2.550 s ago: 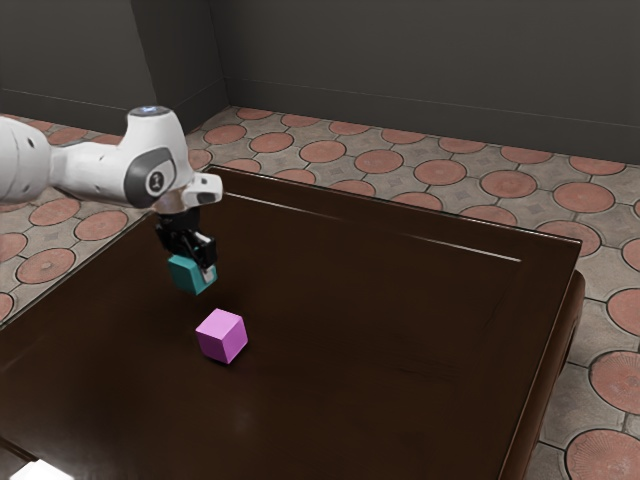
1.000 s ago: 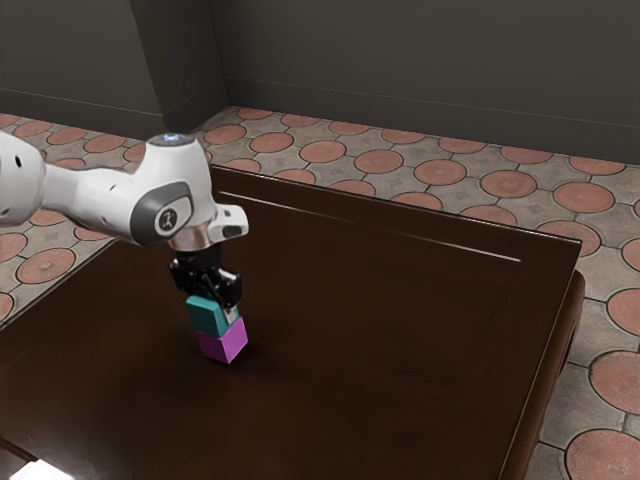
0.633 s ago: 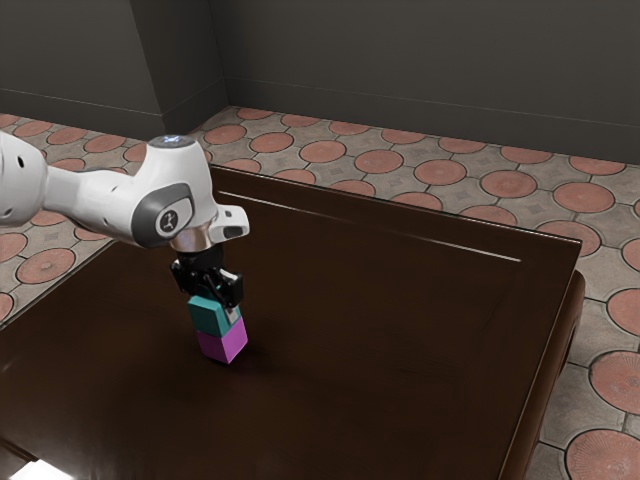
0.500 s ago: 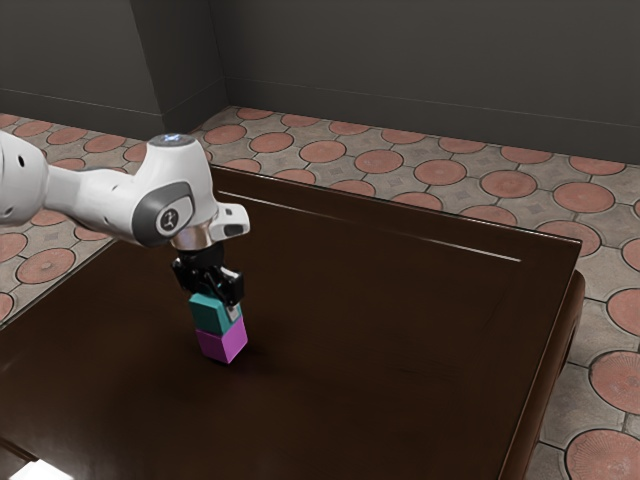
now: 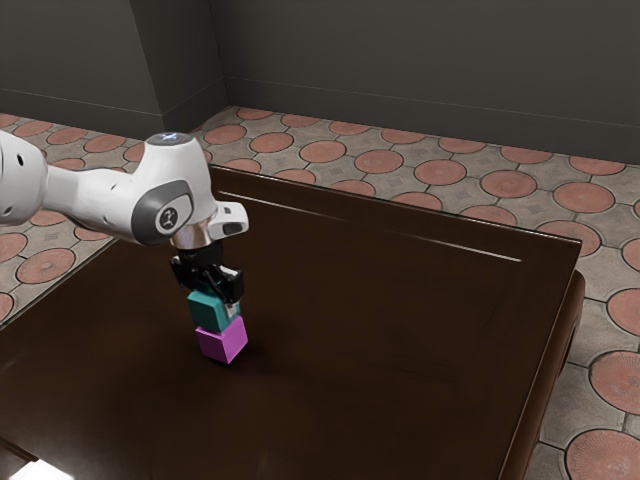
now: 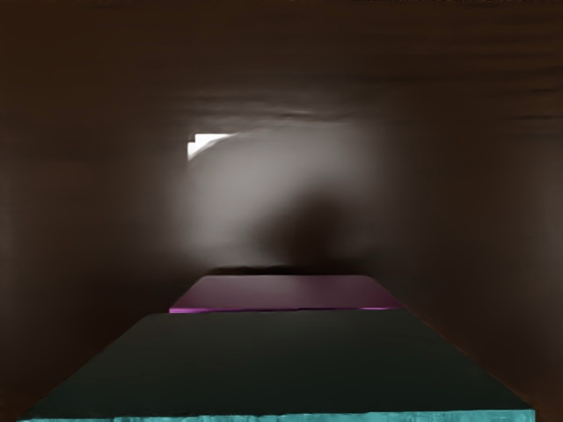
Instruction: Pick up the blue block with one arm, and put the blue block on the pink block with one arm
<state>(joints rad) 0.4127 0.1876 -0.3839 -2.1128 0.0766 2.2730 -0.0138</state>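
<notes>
Placement step. The blue block (image 5: 207, 311) is held just above, and not quite squarely over, the pink block (image 5: 222, 342) on the table (image 5: 400, 330), with your hand (image 5: 210, 288) at its top. The hand is still grasping it. Line it up and lower it onto the pink block, let go fully, then rise straight up without dragging sideways.

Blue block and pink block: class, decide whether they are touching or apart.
Apart. The exterior view shows the blue block held slightly above the pink block, not yet resting on it.
</notes>
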